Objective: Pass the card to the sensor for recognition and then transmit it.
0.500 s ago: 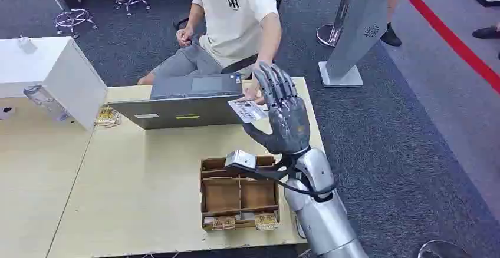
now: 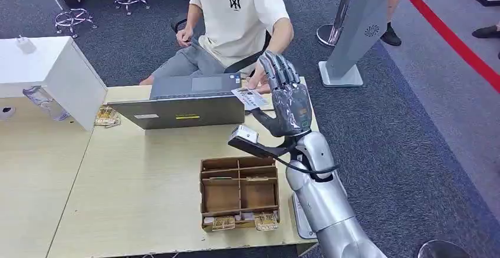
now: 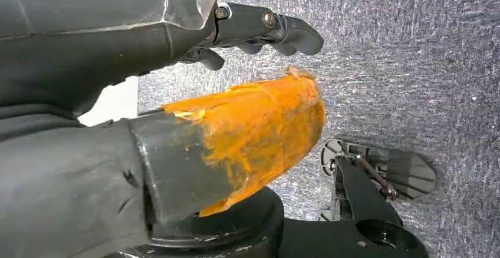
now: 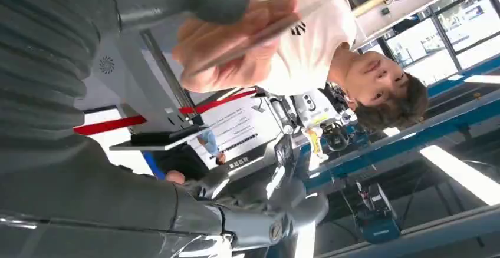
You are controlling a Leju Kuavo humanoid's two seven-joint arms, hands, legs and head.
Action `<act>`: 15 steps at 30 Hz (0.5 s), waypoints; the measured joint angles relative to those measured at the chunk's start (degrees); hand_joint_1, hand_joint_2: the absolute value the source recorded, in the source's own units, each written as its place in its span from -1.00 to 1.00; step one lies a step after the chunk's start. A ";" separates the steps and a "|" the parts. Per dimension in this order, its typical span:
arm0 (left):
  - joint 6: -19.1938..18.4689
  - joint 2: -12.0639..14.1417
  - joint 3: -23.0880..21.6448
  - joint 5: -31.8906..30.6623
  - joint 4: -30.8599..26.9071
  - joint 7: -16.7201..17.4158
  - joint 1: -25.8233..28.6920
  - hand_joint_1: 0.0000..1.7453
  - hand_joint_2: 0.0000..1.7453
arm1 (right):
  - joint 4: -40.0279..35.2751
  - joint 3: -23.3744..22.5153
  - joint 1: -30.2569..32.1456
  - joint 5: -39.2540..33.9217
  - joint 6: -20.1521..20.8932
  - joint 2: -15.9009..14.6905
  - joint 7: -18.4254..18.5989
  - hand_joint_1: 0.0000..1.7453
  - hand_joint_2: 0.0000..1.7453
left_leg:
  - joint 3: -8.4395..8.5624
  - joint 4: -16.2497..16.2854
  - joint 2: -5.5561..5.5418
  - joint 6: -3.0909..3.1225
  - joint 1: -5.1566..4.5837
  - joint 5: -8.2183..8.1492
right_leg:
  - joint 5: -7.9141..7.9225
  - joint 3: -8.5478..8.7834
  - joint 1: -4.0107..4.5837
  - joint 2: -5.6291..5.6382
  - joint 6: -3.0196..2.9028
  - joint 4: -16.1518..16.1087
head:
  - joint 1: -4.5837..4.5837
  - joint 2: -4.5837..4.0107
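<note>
Card (image 2: 250, 98) in person's fingers — right hand not yet holding it; left hand (image 3: 177, 93) empty.

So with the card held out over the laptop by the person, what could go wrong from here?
The person's hand grips the card, so it may slip if they let go before the right hand has it firmly. A tug while the person's fingers still press could bend the card. If dropped, it could land on the laptop.

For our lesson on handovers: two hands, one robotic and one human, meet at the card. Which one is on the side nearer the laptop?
The person's hand, bare, reaching from behind the laptop to the card. The right hand is grey and mechanical.
</note>
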 joint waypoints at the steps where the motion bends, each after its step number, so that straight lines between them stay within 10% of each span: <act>1: 0.00 0.00 0.00 0.00 0.00 0.00 0.00 -1.00 -1.00 | 0.00 0.00 0.00 0.00 0.00 0.00 0.00 0.64 1.00 | 0.00 0.00 0.00 0.00 0.00 0.00 | 0.00 0.00 0.00 0.00 0.00 0.00 | 0.00 0.00; 15: -0.07 0.00 -0.02 0.17 0.00 -0.15 0.00 -1.00 -1.00 | 2.14 -0.79 -0.09 -2.30 -0.04 0.00 -0.61 1.00 1.00 | 0.00 0.00 0.00 0.00 0.00 0.00 | 0.00 0.00 0.00 0.00 0.00 0.00 | 0.00 0.00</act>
